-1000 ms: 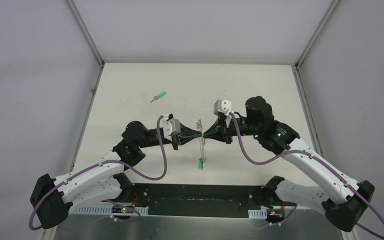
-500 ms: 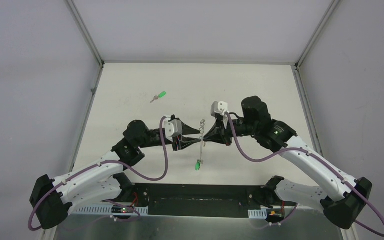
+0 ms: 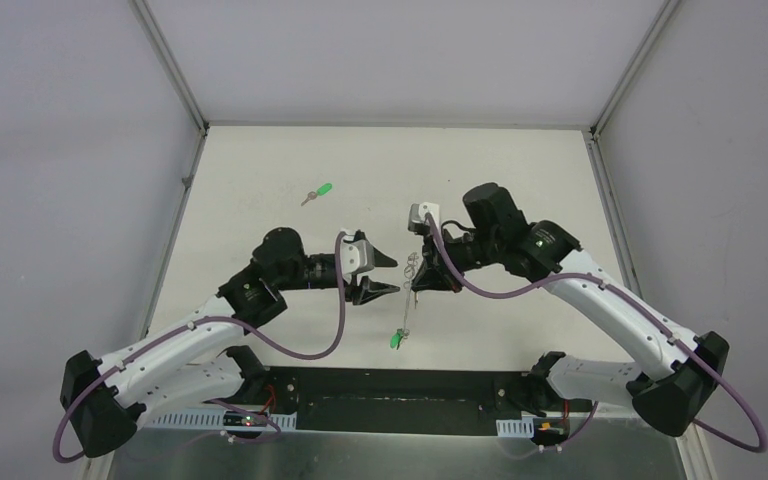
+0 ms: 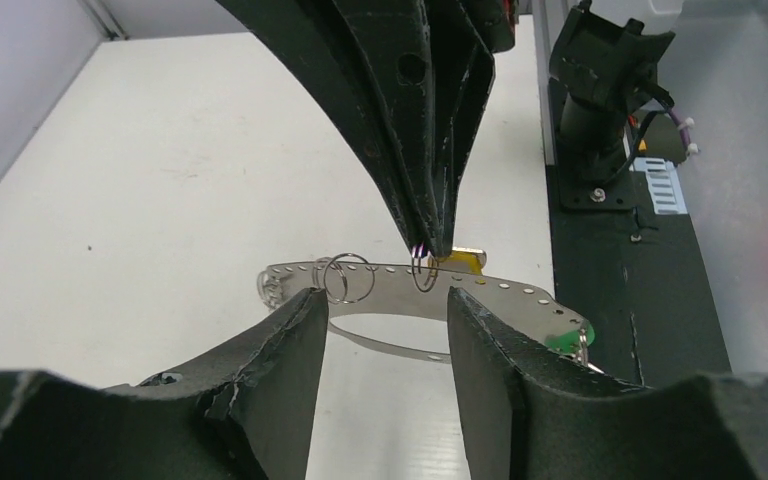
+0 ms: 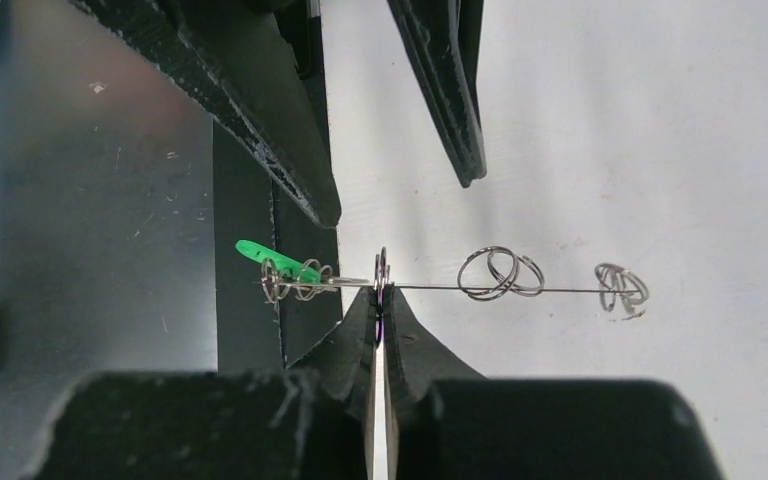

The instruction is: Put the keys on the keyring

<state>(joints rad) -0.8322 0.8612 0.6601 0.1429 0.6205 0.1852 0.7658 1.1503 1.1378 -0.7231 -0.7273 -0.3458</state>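
The keyring (image 3: 406,300) hangs above the table as a thin grey loop with small split rings on it. My right gripper (image 3: 416,279) is shut on it near its middle; in the right wrist view the keyring (image 5: 520,290) shows edge-on as a fine line beyond the gripper (image 5: 380,292). A green key (image 3: 396,341) dangles at its near end, and a yellow head (image 4: 457,258) shows by the right fingertips. My left gripper (image 3: 388,274) stands open just left of the ring, its jaws apart without touching the keyring (image 4: 390,283). A second green key (image 3: 317,193) lies on the table.
The white table (image 3: 520,180) is walled at the back and both sides. A black base plate (image 3: 390,400) with both arm mounts runs along the near edge, right under the dangling green key.
My left gripper has opened and let go of the keyring. The right arm has carried the ring slightly toward the near edge, and the hanging green key swung with it.
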